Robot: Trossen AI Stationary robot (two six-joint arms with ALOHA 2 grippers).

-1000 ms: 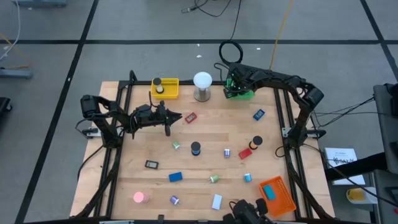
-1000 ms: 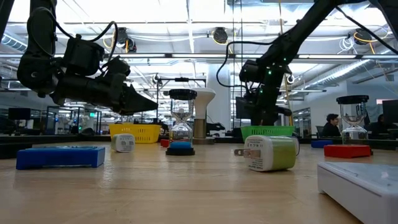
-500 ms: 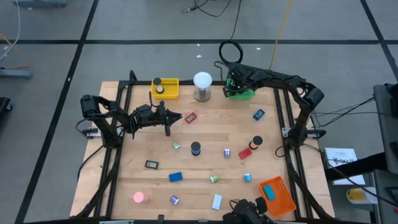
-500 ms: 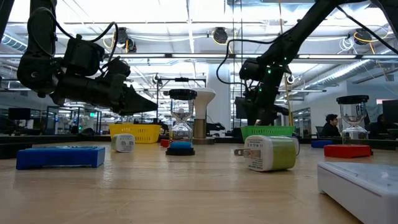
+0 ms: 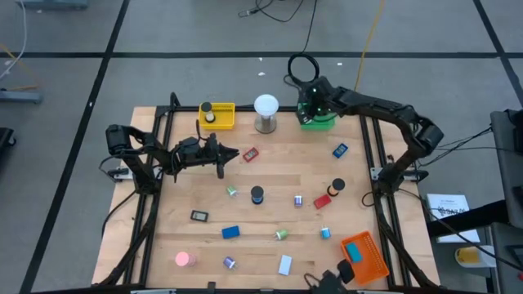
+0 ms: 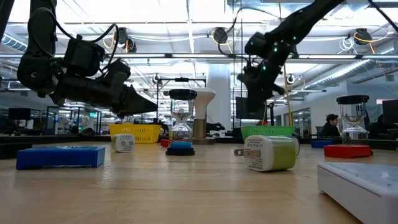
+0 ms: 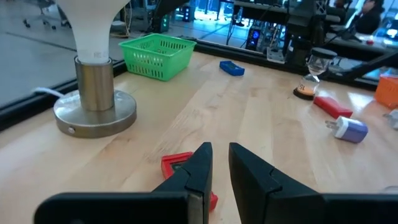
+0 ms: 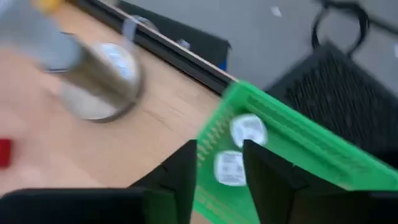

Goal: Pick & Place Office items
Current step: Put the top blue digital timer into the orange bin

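Observation:
Office items lie scattered on the wooden table: a red block (image 5: 250, 153) (image 7: 177, 167), a blue block (image 5: 340, 150), an hourglass with black ends (image 5: 257, 194), a green and white charger and a pink disc (image 5: 183, 259). My right gripper (image 5: 310, 109) (image 8: 221, 163) is closing above the green tray (image 5: 317, 121) (image 8: 292, 162) at the far right. Two white items (image 8: 247, 130) lie on the tray's floor. My left gripper (image 5: 235, 153) (image 7: 221, 163) hovers nearly level just left of the red block, its fingers a narrow gap apart with nothing between them.
A white ball on a metal stand (image 5: 265, 113) stands between the yellow tray (image 5: 217, 115) and the green tray. An orange tray (image 5: 364, 255) with a blue block sits at the near right. A black frame runs along the table's left and right edges.
My right gripper has risen from just inside the green tray to well above it, drifting slightly toward the far edge and rolling at the wrist. The white items stay in the tray.

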